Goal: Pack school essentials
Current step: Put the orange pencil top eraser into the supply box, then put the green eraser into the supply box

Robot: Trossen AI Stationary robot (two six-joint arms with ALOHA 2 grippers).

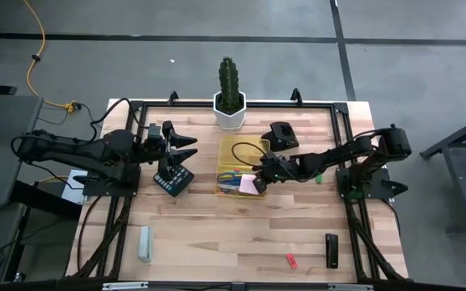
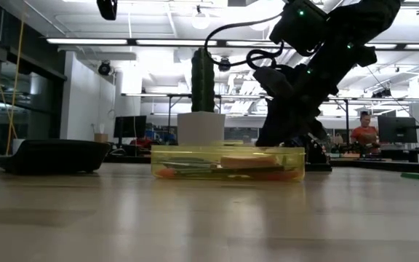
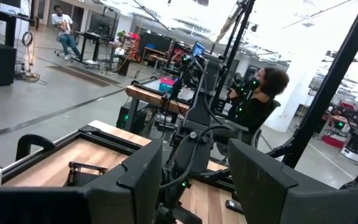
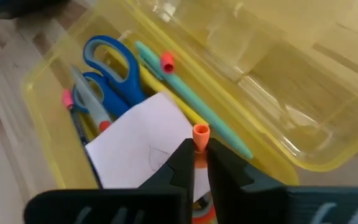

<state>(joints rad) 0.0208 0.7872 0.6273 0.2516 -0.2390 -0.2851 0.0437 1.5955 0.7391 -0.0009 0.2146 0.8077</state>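
Wooden table [image 1: 241, 242] is flanked by a cactus [image 1: 230, 85]; the yellow box [image 1: 235, 148] holds blue-handled scissors [image 4: 107, 65] and white pad [image 4: 145, 146]; right gripper [image 4: 196, 155] is clamped on an orange-tipped pencil [image 4: 201, 132] there; left gripper [image 1: 186, 147] is held apart beside the calculator [image 1: 173, 179].

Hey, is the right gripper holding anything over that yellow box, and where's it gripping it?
The right gripper pinches an orange-tipped pen or pencil just below that tip, above the yellow box. The left gripper holds nothing.
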